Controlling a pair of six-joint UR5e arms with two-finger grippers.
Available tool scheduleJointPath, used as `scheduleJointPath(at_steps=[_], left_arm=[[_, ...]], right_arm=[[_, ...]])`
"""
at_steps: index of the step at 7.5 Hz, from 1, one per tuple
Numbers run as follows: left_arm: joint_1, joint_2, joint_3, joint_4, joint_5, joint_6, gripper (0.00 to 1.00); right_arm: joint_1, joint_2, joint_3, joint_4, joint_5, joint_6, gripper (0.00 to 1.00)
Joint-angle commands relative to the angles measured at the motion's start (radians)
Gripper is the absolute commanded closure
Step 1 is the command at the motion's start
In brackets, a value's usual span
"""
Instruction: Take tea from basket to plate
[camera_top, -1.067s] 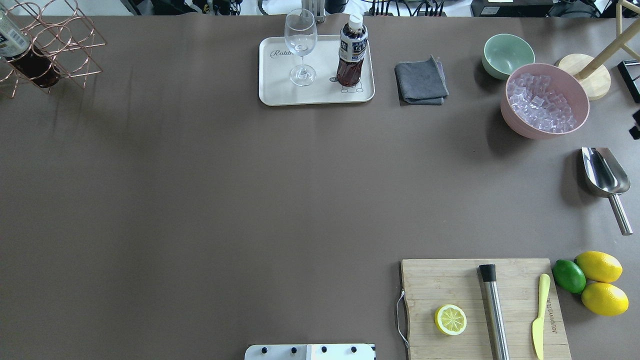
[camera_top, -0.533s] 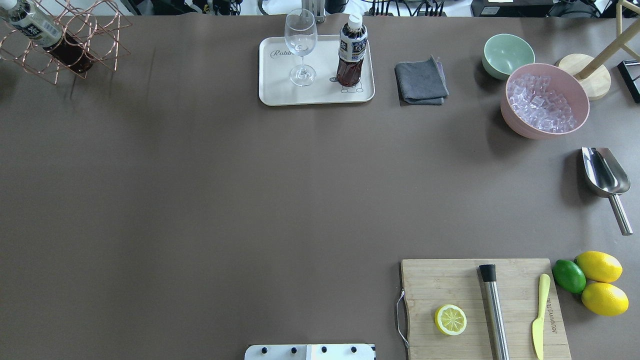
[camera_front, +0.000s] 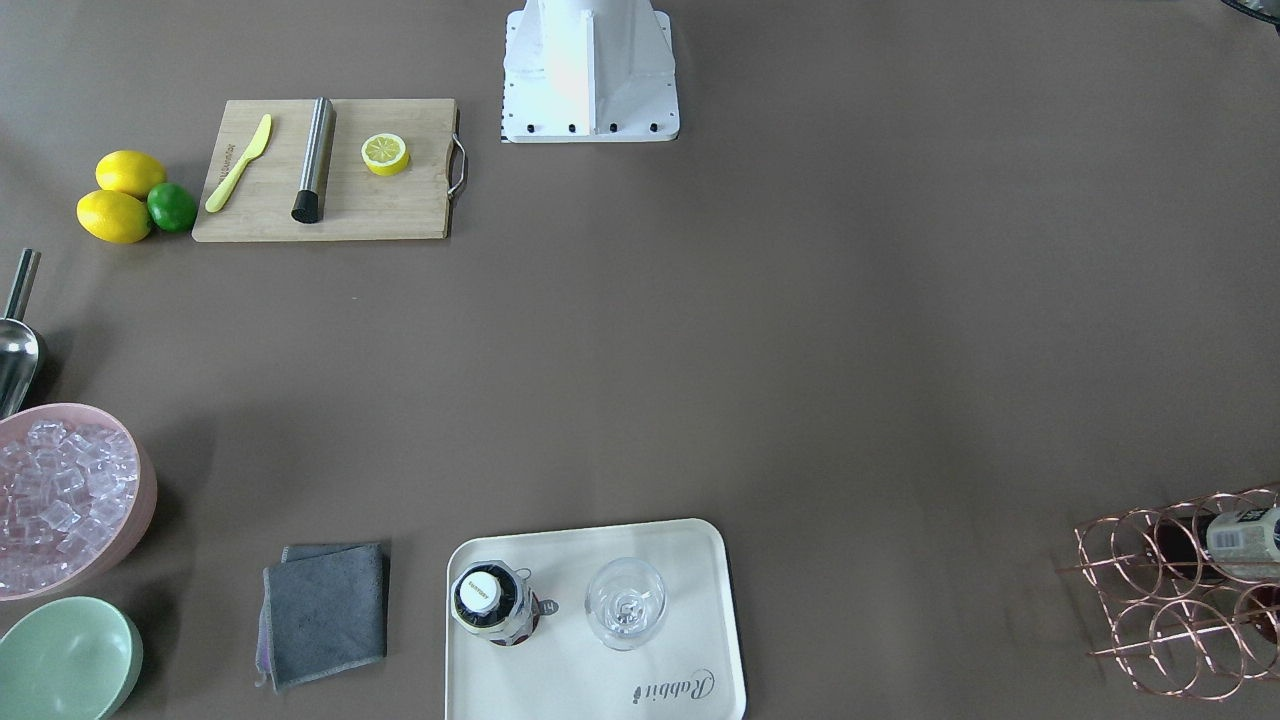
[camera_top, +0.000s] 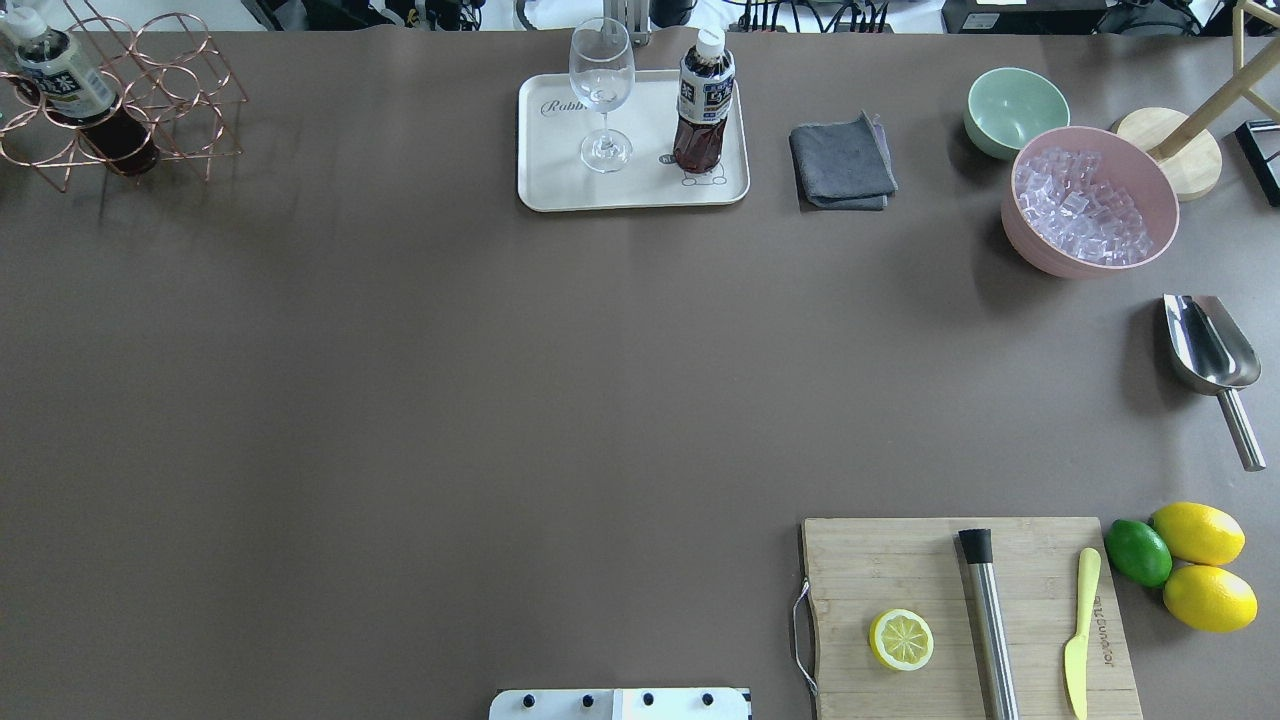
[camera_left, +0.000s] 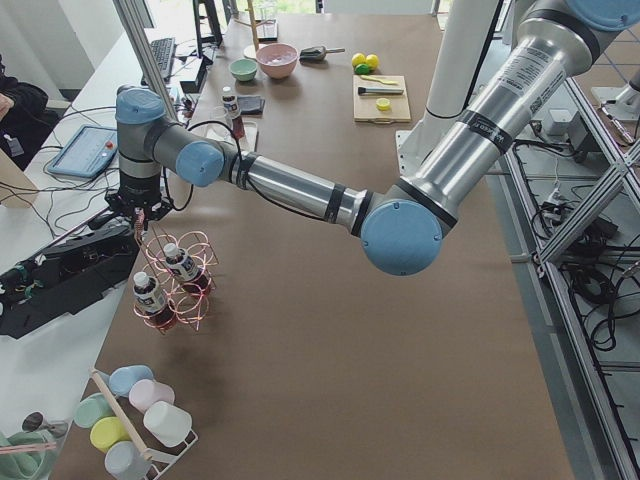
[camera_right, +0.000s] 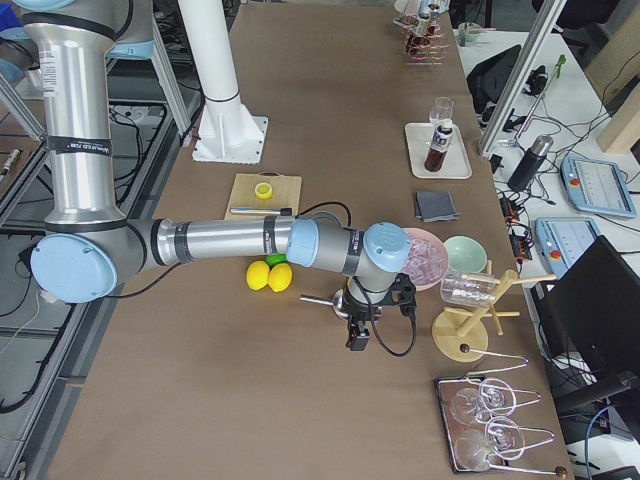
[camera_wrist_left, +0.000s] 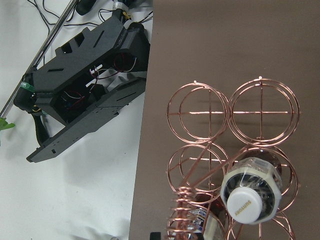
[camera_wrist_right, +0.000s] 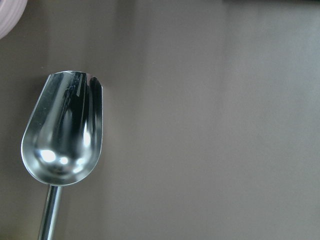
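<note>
The copper wire basket (camera_top: 150, 95) hangs from my left gripper over the table's far left corner with a tea bottle (camera_top: 72, 90) in a cell. The exterior left view shows two bottles (camera_left: 180, 265) in it. My left gripper (camera_left: 140, 218) is closed on the basket's coiled handle (camera_wrist_left: 182, 215). A white cap (camera_wrist_left: 247, 202) shows below the wrist. Another tea bottle (camera_top: 705, 105) stands upright on the cream plate (camera_top: 560, 185), beside a wine glass (camera_top: 603, 95). My right gripper (camera_right: 357, 338) hovers over a steel scoop (camera_wrist_right: 62, 130); its state is unclear.
A grey cloth (camera_top: 842, 162), a mint bowl (camera_top: 1015, 110) and a pink bowl of ice (camera_top: 1090, 200) lie right of the plate. A cutting board (camera_top: 900, 560) with a lemon half, a steel rod and a knife sits near right. A black device (camera_wrist_left: 85, 95) lies off the table by the basket.
The basket was tilted and swung with its bottle leaning; now it hangs from my left gripper over the far left corner. A dark part at the overhead view's right edge has gone from sight.
</note>
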Motion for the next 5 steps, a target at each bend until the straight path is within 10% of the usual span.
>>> scheduleJointPath(at_steps=[1, 4, 5], left_arm=[[0.031, 0.007, 0.001, -0.028, 0.001, -0.012, 1.00], [0.035, 0.001, 0.001, -0.031, 0.003, -0.033, 1.00], [0.035, 0.000, -0.001, -0.031, 0.018, -0.042, 0.05]], right_arm=[[0.000, -0.003, -0.015, 0.038, -0.003, -0.001, 0.00], [-0.003, -0.002, -0.041, 0.036, 0.007, 0.042, 0.00], [-0.003, -0.002, -0.041, 0.036, 0.010, 0.042, 0.00]])
